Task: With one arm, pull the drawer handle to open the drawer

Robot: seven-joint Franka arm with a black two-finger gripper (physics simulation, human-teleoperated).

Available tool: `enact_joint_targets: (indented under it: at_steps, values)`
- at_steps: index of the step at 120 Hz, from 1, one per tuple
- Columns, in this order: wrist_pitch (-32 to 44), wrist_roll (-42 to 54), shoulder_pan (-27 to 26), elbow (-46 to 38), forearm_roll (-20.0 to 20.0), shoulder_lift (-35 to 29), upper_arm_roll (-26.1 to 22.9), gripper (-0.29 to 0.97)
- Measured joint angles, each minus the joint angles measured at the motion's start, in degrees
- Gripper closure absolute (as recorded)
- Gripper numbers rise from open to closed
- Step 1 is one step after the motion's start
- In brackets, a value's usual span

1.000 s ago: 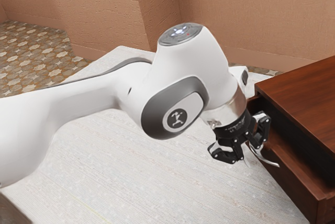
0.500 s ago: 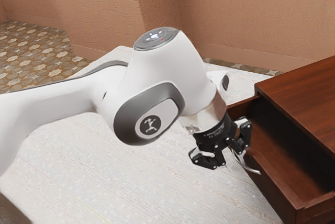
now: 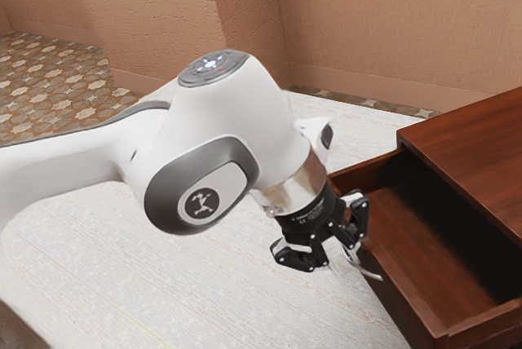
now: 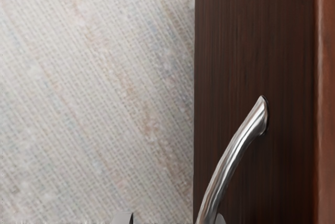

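The dark wooden drawer stands pulled well out of its cabinet at the exterior view's right, its bare inside showing. A curved silver handle sits on the drawer's front panel. My black gripper is at that front, with its fingers spread on either side of the handle. In the wrist view the handle runs down to just under my hand, close against one fingertip, with a wide gap to the other. The gripper is open, hooked around the handle.
The cabinet rests on a pale woven tabletop that spreads toward the exterior view's left and front. My white arm crosses above it. Brown walls and a patterned floor lie behind.
My hand has drawn back toward the exterior view's left with the handle, and the drawer has slid further out of the cabinet, showing more of its inside.
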Motion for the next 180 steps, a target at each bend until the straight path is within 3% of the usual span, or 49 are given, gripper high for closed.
enact_joint_targets:
  at_steps: [88, 117, 123, 131, 141, 148, 163, 180]
  values:
    - [1.02, -0.22, -0.64, -4.20, 1.91, -6.10, 2.11, 0.56]
    - [-0.36, -0.15, 0.94, -2.86, 4.87, -9.70, 3.57, 0.55]
    - [-2.46, -0.18, 1.23, 0.43, 5.61, -9.82, 3.66, 0.53]
    - [-7.79, -0.28, 1.85, 7.36, 6.05, -9.68, 3.72, 0.40]
    - [-18.66, -1.57, 3.57, 20.71, 4.63, -8.00, 3.49, 0.27]
    - [-26.46, -2.70, 6.58, 25.10, 3.87, -7.58, 3.28, 0.21]
    - [-35.84, -5.53, 11.05, 23.89, 3.40, -6.96, 2.53, 0.11]
    - [-39.73, -8.59, 13.26, 18.77, 3.02, -6.96, 2.57, 0.06]
